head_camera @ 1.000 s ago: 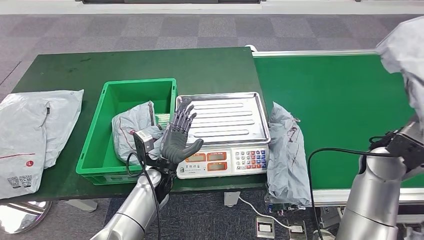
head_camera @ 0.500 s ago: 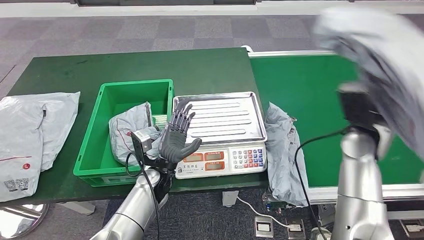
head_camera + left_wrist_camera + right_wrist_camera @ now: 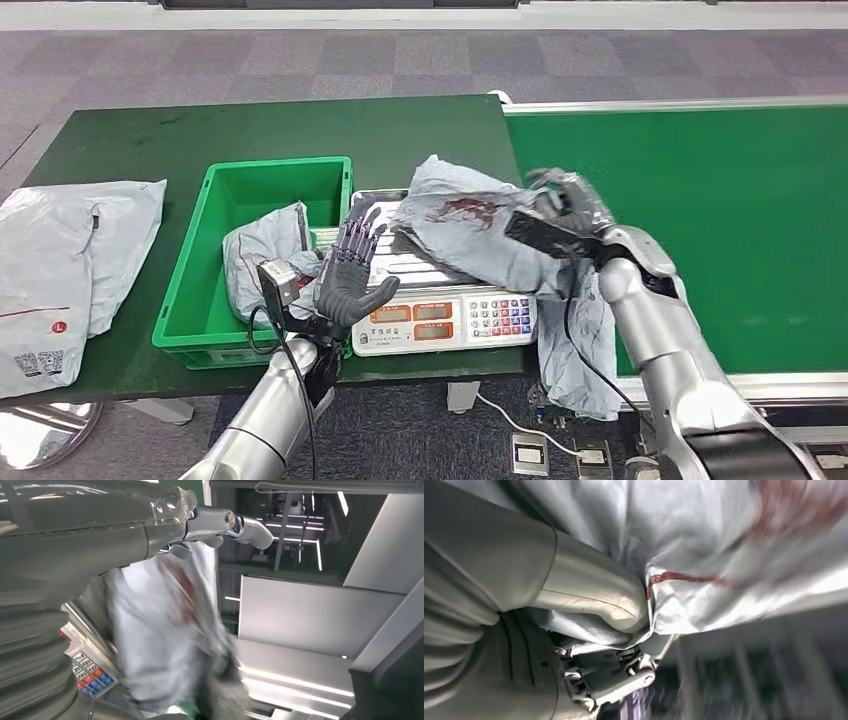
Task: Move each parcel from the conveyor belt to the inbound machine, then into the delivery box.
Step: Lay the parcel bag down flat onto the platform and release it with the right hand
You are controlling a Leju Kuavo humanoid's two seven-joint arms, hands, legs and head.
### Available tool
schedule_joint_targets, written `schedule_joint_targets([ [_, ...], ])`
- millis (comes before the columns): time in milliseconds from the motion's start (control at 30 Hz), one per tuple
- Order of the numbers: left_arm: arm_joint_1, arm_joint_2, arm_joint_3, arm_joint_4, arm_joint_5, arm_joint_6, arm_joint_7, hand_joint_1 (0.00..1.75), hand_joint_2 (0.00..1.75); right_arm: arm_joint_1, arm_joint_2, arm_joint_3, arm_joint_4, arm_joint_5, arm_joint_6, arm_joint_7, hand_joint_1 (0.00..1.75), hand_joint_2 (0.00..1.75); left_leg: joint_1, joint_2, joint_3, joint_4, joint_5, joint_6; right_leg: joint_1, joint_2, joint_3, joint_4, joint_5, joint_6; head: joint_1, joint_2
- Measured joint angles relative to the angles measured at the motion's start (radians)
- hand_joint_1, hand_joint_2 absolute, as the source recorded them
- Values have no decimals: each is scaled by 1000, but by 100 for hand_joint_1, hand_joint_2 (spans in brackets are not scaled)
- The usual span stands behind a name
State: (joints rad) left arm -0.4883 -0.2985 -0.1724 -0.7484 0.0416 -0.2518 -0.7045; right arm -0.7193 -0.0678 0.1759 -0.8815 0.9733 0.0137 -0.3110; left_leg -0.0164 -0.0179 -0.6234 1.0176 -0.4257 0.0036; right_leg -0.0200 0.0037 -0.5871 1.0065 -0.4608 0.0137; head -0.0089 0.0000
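Note:
My right hand (image 3: 562, 204) grips a grey parcel (image 3: 472, 225) with a red mark and holds it over the steel pan of the scale (image 3: 440, 264); the wrist view shows the thumb (image 3: 594, 602) pinching the parcel's plastic (image 3: 724, 555). My left hand (image 3: 352, 270) is raised upright with fingers spread and nothing in it, between the green box (image 3: 200, 290) and the scale. A second grey parcel (image 3: 262, 255) lies inside the green box. Another grey parcel (image 3: 575, 330) hangs between the scale and the green conveyor belt (image 3: 720, 220).
Two flat grey mail bags (image 3: 65, 260) lie at the left end of the dark green table (image 3: 300, 130). The scale's keypad and display (image 3: 460, 318) face me. Grey carpet lies beyond the table.
My right arm swung the grey parcel from high over the conveyor at the right down and left onto the scale pan. The left hand has barely moved.

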Motion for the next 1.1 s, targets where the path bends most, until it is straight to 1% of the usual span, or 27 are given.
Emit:
schedule_joint_targets([
  [67, 0, -2, 0, 0, -2, 0, 0, 0, 175, -35, 16, 66, 91, 18, 20, 12, 175, 175, 0, 0, 1, 0, 1, 0, 0, 0, 0, 0, 1, 0, 0, 0],
  [200, 1, -2, 0, 0, -1, 0, 0, 0, 175, -86, 28, 129, 206, 23, 17, 4, 175, 175, 0, -5, 0, 0, 2, 0, 0, -5, 1, 0, 0, 0, 0, 0],
  [300, 1, -2, 0, 2, 0, 0, 0, 0, 175, -108, 28, 154, 259, 12, 56, -16, 175, 175, 0, -3, 0, 0, 2, 0, 0, -2, 0, 0, 0, 0, 0, 0],
  [400, 1, -4, 0, 7, 1, 0, 0, 0, 175, -113, 16, 173, 297, -18, 103, -70, 175, 175, 0, -3, 0, 0, 1, 0, 0, -1, 0, -1, 0, 0, 0, 0],
  [467, 1, -6, 0, 10, 1, 0, 0, 0, 175, -113, 8, 180, 311, -28, 107, -86, 175, 175, 0, -3, 0, 0, 1, 0, -1, -2, 0, -1, 0, 0, 0, 0],
  [633, 1, -8, 0, 14, 1, 1, 0, 0, 175, -113, -5, 192, 332, -30, 108, -92, 175, 175, 0, -2, 1, 0, 1, 0, 0, -1, 0, -1, 1, 0, 0, 0],
  [667, 1, -8, 0, 14, 1, 1, 0, 0, 175, -113, -6, 193, 334, -33, 106, -94, 154, 175, 0, -2, 1, 0, 1, 0, 0, -1, 0, -1, 1, 0, 0, 0],
  [767, 1, -10, 0, 15, 3, 1, 0, 0, 175, -109, -7, 194, 337, -72, 81, -123, 23, 175, 0, -2, 1, 0, 1, 0, 0, -1, 0, -1, 1, 0, 0, 0],
  [800, 1, -11, 0, 15, 6, 1, 0, 0, 175, -106, -7, 194, 337, -94, 47, -134, 0, 175, 0, -2, 1, 0, 1, 0, 0, -1, 0, -1, 1, 0, 0, 0],
  [900, 1, -15, 0, 17, 15, 3, 0, 0, 175, -91, -4, 194, 336, -160, -124, -154, 0, 175, 0, -2, 0, 0, 1, 0, 0, -1, 0, -1, 1, 0, 0, 0],
  [967, 1, -18, 0, 19, 18, 3, 0, 0, 175, -82, -1, 194, 333, -199, -213, -169, 0, 175, 0, -2, 0, 0, 1, 0, 0, -1, 0, -1, 1, 0, 0, 0],
  [1033, 0, -20, -1, 20, 20, 3, 0, 0, 175, -75, 0, 193, 327, -225, -257, -184, 0, 175, 0, -2, 0, 0, 1, 0, 0, -1, 0, -1, 1, 0, 0, 0],
  [1100, 0, -22, -1, 20, 21, 3, 0, 0, 175, -68, 1, 192, 323, -233, -270, -191, 0, 175, 0, -2, 0, 0, 1, 0, 0, -1, 0, -1, 1, 0, 0, 0],
])
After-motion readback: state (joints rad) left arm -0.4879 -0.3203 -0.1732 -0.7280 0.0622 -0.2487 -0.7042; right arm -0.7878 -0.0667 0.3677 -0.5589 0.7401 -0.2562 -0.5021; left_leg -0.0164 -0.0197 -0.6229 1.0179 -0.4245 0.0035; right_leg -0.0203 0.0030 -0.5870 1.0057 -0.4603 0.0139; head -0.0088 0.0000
